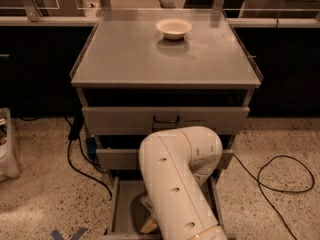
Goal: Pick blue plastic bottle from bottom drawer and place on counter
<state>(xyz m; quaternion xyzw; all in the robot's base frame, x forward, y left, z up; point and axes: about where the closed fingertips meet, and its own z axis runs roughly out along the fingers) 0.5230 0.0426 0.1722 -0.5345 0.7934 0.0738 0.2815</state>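
The bottom drawer [122,204] is pulled open at the foot of the grey cabinet. My white arm [175,184] bends down into it and covers most of its floor. My gripper [148,227] is down inside the drawer behind the arm; only a tan tip shows at the arm's left edge. A small pale object [145,202] peeks out beside the arm in the drawer; I cannot tell whether it is the blue plastic bottle. The counter [135,59] is the flat grey top above.
A cream bowl [173,28] sits at the back middle of the counter. The two upper drawers [165,119] are nearly shut. Black cables [280,176] lie on the speckled floor on both sides. A white bin [7,146] stands at the left.
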